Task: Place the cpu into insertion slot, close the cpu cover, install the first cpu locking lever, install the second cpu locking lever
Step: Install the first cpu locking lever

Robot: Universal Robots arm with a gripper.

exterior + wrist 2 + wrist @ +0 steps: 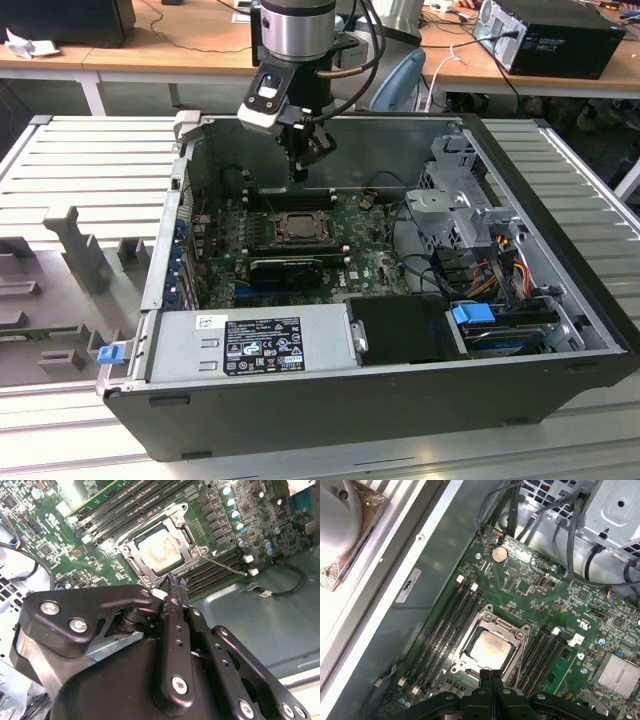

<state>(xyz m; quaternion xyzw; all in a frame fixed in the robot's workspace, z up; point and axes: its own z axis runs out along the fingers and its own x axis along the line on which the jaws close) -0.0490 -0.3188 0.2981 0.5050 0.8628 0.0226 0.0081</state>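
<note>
The cpu (490,647), a silvery square with a pale smear on top, lies in the insertion slot on the green board; the slot's contact field is hidden beneath it. The cpu cover (506,625) is folded down flat around the chip, which shows through its window. The cpu (160,550) and cover (186,530) also appear in the second wrist view, where a thin wire lever (227,565) angles out from the socket's corner over the memory slots. My gripper (490,676) hangs just above the socket's edge, fingers pressed together and holding nothing. In the exterior view the gripper (300,170) hovers over the cpu (298,228).
The open computer case (330,400) walls in the board. Black memory slots (447,625) flank the socket. A long black card (285,268) and the power supply (260,340) lie nearer the exterior camera. A drive cage (460,215) with loose cables (500,255) stands at the exterior view's right.
</note>
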